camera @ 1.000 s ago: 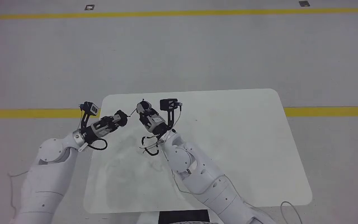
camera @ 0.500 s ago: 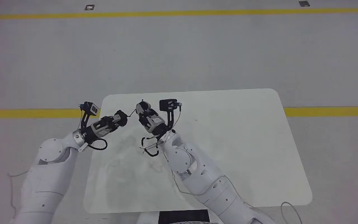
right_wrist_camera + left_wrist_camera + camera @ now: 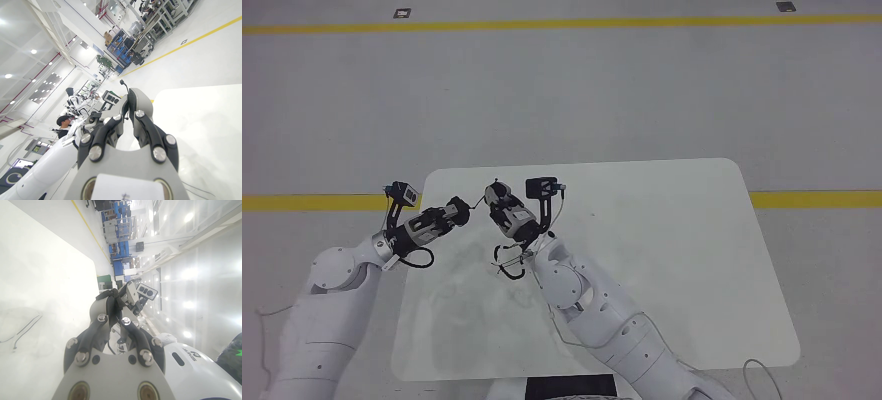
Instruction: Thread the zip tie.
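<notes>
Over the far left part of the bench point(image 3: 682, 250), both arms hold their claws close together, tips nearly meeting, off the surface. On the right claw point(image 3: 129, 93) the fingers are pressed together on the zip tie point(image 3: 122, 82), a thin black strip that runs up between the pads. Its small square head stands clear just beyond the fingertips. On the left claw point(image 3: 112, 307) the fingers are drawn together as well. Something dark sits at their tips, but whether that is the tie's tail cannot be told. From above, a thin dark line seems to bridge the short gap between the two claws.

Handling, as judged: the tie looks very light, narrow and springy. It is probably stiff along its length yet quick to bow or twist, and smooth enough to slide in a loose pinch. A hold just behind the head keeps the slot steady. The tail is best pinched close to its tip, so that the free end stays short and does not whip aside when pushed at the slot. Squeezing harder risks little; losing alignment is the likelier fault.

The bench is white and matt with rounded corners, on a pale grey floor point(image 3: 642, 100). Two yellow lines point(image 3: 562, 23) cross that floor, one of them beyond the far edge. Farther off is a bright hall with blue racks point(image 3: 121, 48), a potted plant point(image 3: 103, 61) and rows of ceiling lamps point(image 3: 33, 51).
</notes>
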Controlling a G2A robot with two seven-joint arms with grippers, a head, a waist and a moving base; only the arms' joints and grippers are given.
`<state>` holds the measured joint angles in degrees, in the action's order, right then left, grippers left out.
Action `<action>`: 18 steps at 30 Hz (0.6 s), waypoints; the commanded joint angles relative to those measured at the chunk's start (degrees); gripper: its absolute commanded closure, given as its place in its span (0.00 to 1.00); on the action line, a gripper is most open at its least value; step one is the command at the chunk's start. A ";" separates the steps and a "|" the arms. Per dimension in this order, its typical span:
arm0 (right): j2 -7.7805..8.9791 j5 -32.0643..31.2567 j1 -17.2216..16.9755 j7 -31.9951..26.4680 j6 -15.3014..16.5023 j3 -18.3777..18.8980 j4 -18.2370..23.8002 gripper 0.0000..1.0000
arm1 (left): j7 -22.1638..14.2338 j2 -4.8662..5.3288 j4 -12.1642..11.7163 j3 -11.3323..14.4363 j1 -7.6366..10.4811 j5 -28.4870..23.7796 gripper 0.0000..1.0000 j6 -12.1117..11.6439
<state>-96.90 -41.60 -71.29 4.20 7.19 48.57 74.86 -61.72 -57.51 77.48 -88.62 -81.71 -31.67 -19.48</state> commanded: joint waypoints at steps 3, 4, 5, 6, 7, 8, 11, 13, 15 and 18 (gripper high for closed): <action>-0.01 0.16 -0.11 0.35 -0.15 0.08 -0.07 1.00 | 0.00 0.00 0.00 0.00 0.00 0.00 1.00 0.00; -0.01 0.17 -0.12 0.38 -0.14 0.09 -0.07 1.00 | 0.00 0.00 0.00 0.00 0.00 0.00 1.00 0.00; -0.01 0.17 -0.13 0.40 -0.13 0.10 -0.07 1.00 | 0.00 0.00 0.00 0.00 0.00 0.00 1.00 0.00; -0.01 0.19 -0.14 0.39 -0.09 0.10 -0.08 1.00 | 0.00 0.00 0.00 0.00 0.00 0.00 1.00 0.00; -0.01 0.19 -0.13 0.36 -0.07 0.11 -0.08 1.00 | 0.00 0.00 0.00 0.00 0.00 0.00 1.00 0.00; 0.00 0.18 -0.13 0.32 -0.06 0.11 -0.09 1.00 | 0.00 0.00 0.00 0.00 0.00 0.00 1.00 0.00; 0.00 0.13 -0.08 0.06 -0.05 0.08 -0.16 1.00 | 0.00 0.00 0.00 0.00 0.00 0.00 1.00 0.00; -0.01 0.19 -0.02 -0.13 -0.09 0.06 -0.28 1.00 | 0.00 0.00 0.00 0.00 0.00 0.00 1.00 0.00; -0.03 0.28 0.06 -0.24 -0.10 0.02 -0.42 1.00 | 0.00 0.00 0.00 0.00 0.00 0.00 1.00 0.00; -0.10 0.47 0.17 -0.42 -0.10 -0.19 -0.69 1.00 | 0.00 0.00 0.00 0.00 0.00 0.00 1.00 0.00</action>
<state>-96.98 -41.17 -71.14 3.80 7.08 48.42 74.25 -61.72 -57.51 77.48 -88.62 -81.71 -31.67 -19.48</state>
